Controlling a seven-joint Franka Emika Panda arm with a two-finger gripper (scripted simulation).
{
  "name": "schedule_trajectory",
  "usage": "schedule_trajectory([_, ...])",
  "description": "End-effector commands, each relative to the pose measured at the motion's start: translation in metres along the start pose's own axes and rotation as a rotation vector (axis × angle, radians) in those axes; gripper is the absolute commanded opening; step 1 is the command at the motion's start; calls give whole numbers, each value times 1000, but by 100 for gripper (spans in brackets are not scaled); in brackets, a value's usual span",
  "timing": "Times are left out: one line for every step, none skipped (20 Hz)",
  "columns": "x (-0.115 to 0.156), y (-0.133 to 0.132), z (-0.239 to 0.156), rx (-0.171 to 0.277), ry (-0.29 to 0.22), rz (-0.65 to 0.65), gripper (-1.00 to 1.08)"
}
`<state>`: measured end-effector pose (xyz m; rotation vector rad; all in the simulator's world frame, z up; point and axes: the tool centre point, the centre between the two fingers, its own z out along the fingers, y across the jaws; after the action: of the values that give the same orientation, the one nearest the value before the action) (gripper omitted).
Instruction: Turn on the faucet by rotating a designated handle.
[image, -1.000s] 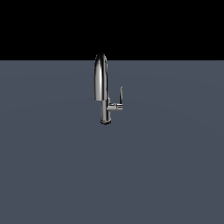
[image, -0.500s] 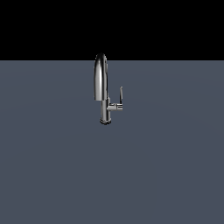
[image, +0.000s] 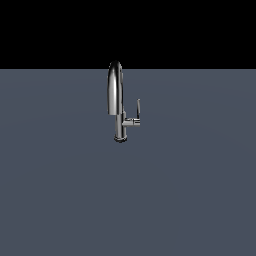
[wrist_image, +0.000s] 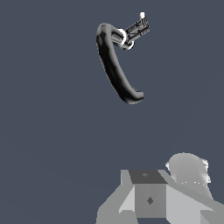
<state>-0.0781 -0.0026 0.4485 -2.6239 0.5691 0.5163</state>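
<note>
Jaws state unreadable, though fingertips visible in wrist view, well apart from faucet (image: 116, 100) handle (image: 137, 111).

Faucet (image: 118, 100) on grey floor (image: 60, 190)

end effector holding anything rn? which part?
Nothing is held. The end effector is far from the faucet, with the handle untouched. Its fingertips are in view.

Plain grey-blue surface (image: 65, 190), black backdrop (image: 200, 30).
</note>
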Motion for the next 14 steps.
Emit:
schedule_trajectory([17, -2, 2, 38, -37, 38, -100])
schedule_trajectory([24, -3, 3, 53, -52, 54, -100])
schedule_trajectory([30, -3, 4, 68, -67, 69, -100])
schedule_trajectory([37, -4, 5, 83, -82, 85, -100])
schedule_trajectory([44, -4, 7, 99, -98, 100, -100])
schedule_trajectory([51, -4, 8, 114, -113, 116, -100])
schedule_trajectory([57, -4, 9, 130, -129, 132, -100])
schedule_trajectory([64, -4, 11, 146, -144, 147, -100])
schedule_trajectory([71, -4, 13, 161, -160, 163, -100])
schedule_trajectory([78, -4, 15, 178, -176, 179, -100])
schedule_trajectory([85, -4, 17, 194, -192, 196, -100])
schedule_trajectory([92, -4, 19, 210, -208, 212, -100])
schedule_trajectory([99, -3, 21, 227, -225, 229, -100])
schedule_trajectory([106, -3, 23, 243, -241, 245, -100])
